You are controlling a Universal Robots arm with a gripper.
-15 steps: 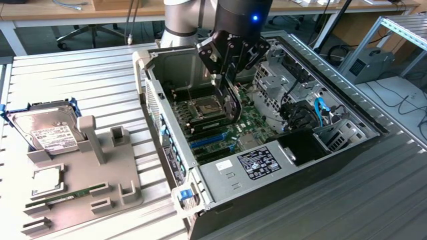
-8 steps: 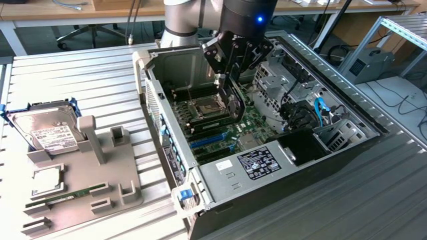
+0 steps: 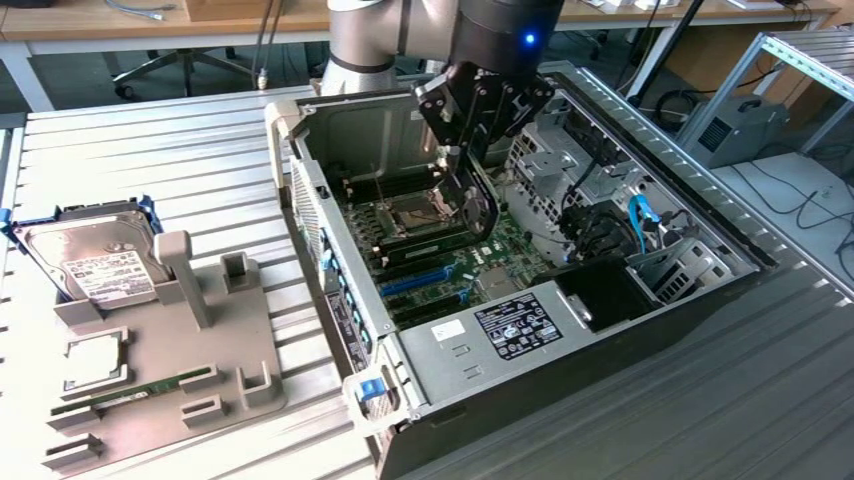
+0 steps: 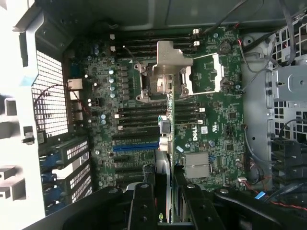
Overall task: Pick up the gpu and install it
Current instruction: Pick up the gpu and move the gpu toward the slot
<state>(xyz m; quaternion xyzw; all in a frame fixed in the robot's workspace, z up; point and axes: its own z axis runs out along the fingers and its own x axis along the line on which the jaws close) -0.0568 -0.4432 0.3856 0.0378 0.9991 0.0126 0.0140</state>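
Black fingers (image 4: 143, 201) of my gripper (image 4: 164, 181) are clamped on the gpu (image 4: 165, 127), one on each face, so the wrist view sees the card edge-on as a thin green strip running away from the fingers. From the exterior view the gripper (image 3: 462, 160) hangs inside the open case (image 3: 304, 190), and the gpu (image 3: 478, 205) hangs upright below it with its black face toward the exterior view's left. The card is over the motherboard (image 4: 211, 124) on the case floor, roughly at the middle of the case; I cannot tell whether its lower edge touches the board. Just past the card's far end sits the silver processor socket (image 4: 168, 72), and a blue slot (image 4: 134, 146) lies on the board beside the card. A silver power supply (image 3: 514, 325) with a black label fills the near corner of the case in the exterior view. Outside the case, toward the exterior view's left, a grey fixture (image 3: 174, 330) lies on the table, carrying a hard drive (image 3: 87, 255) propped at its far end and a memory stick (image 3: 134, 388) lying flat at its near end, both well apart from the case.
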